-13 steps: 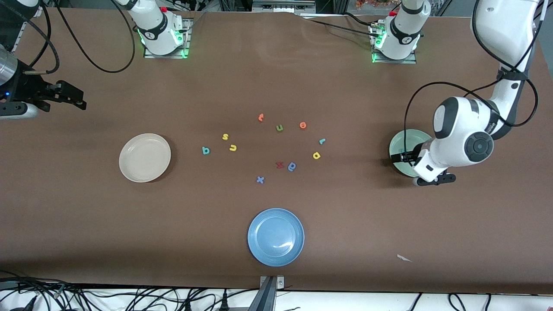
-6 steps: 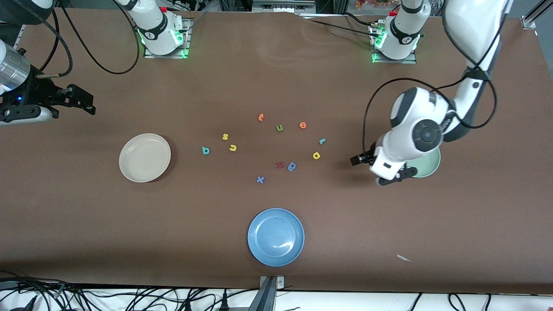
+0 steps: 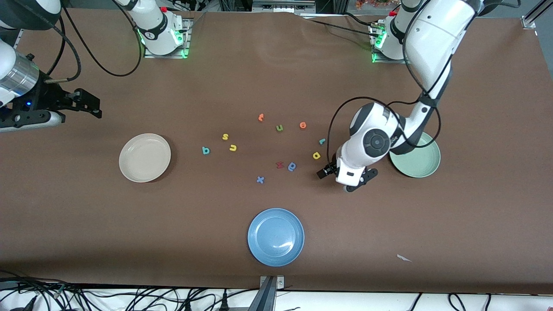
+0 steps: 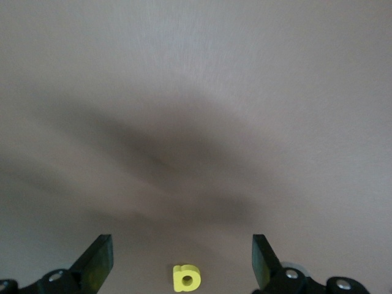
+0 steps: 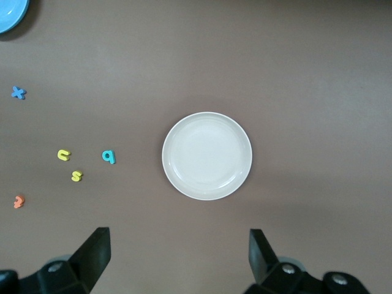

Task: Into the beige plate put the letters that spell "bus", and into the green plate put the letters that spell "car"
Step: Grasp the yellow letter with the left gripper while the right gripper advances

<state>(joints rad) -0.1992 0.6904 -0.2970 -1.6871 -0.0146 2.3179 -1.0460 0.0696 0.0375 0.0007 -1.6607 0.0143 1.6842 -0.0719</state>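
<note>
Left gripper (image 3: 332, 172) hung wide open over the table just beside the yellow "a" (image 3: 316, 155), probably next for the green plate (image 3: 425, 166), needing a careful drop onto it, while the right gripper (image 3: 88, 105) waited, open too.

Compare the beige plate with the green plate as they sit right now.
The beige plate is cream; the green plate is pale mint. The beige plate lies toward the right arm's end of the table, the green plate toward the left arm's end. The beige plate shows in full, while the left arm hides part of the green plate's rim. Both are round, shallow, alike in size, and no letter shows in either.
</note>
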